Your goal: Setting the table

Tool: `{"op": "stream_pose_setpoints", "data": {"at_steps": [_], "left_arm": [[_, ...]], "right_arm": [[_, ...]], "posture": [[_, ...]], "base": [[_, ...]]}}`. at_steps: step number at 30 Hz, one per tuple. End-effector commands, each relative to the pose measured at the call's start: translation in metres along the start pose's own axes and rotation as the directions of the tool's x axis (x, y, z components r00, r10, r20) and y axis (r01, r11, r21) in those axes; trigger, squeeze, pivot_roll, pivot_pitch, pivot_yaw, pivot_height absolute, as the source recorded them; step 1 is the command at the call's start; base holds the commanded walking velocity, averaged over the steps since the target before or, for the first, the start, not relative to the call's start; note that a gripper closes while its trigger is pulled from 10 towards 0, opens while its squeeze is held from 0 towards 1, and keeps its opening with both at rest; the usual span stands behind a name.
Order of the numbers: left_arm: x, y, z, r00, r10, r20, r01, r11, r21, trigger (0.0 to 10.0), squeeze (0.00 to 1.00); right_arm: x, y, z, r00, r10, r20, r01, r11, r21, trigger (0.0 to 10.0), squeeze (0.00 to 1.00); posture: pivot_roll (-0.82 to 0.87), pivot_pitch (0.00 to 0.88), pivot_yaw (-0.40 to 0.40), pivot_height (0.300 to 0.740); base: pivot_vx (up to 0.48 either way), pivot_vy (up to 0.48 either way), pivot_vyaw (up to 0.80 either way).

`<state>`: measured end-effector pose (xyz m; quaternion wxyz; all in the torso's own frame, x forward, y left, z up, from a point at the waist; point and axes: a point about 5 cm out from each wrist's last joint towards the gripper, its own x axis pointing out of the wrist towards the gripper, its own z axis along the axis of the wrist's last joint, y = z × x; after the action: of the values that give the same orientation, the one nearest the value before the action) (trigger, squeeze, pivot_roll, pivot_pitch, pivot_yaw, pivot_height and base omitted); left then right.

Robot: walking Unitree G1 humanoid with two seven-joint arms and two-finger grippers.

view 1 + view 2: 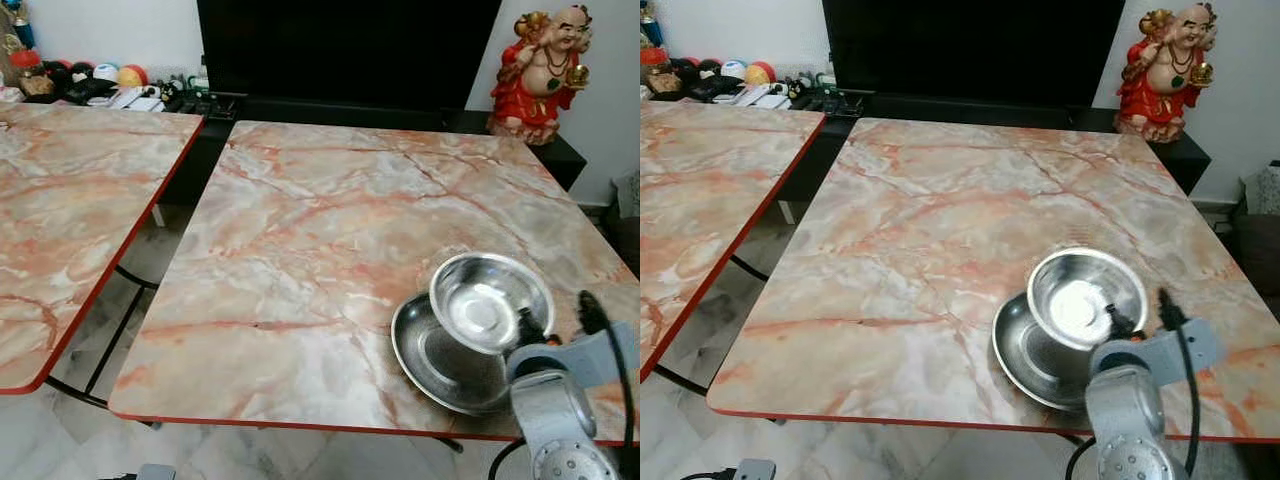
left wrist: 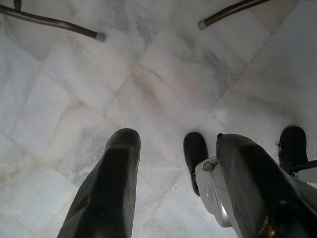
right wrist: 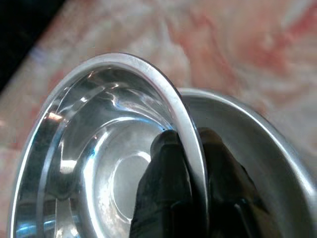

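The right gripper (image 3: 190,163) has the steel bowl (image 1: 490,300) pinched by its rim, one black finger inside, one outside (a tight clamp, no gap to spare). The bowl sits tilted over the steel plate (image 1: 440,360), which lies flat near the front right corner of the marble table (image 1: 320,220). Down below, the left gripper (image 2: 163,163) hangs over the pale tiled floor (image 2: 148,84), fingers parted, holding nothing. A second marble table (image 1: 70,200) stands to the left.
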<state>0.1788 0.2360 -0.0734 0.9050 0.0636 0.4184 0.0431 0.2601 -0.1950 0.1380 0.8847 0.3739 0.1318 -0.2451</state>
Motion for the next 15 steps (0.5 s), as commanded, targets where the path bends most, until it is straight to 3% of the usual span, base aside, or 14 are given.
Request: {"op": "stream_pose_setpoints", "data": {"at_steps": [1,15], "left_arm": [[-0.0011,-0.0003,-0.0055,1.0,-0.006,-0.024,0.006,1.0,0.009,10.0,0.0],[-0.0015,0.0006,-0.0065,1.0,-0.004,-0.025,0.005,1.0,0.008,10.0,0.0]], "right_arm": [[-0.0023,-0.0014,-0.0053,0.999,-0.018,-0.029,0.019,0.999,0.033,10.0,0.0],[-0.0011,0.0081,-0.0111,0.994,0.032,-0.106,-0.03,0.999,0.019,10.0,0.0]], "posture": [[-0.03,0.082,-0.058,0.74],[-0.02,0.094,-0.057,0.74]], "base": [[0.0,0.0,0.0],[0.0,0.0,0.0]]}}
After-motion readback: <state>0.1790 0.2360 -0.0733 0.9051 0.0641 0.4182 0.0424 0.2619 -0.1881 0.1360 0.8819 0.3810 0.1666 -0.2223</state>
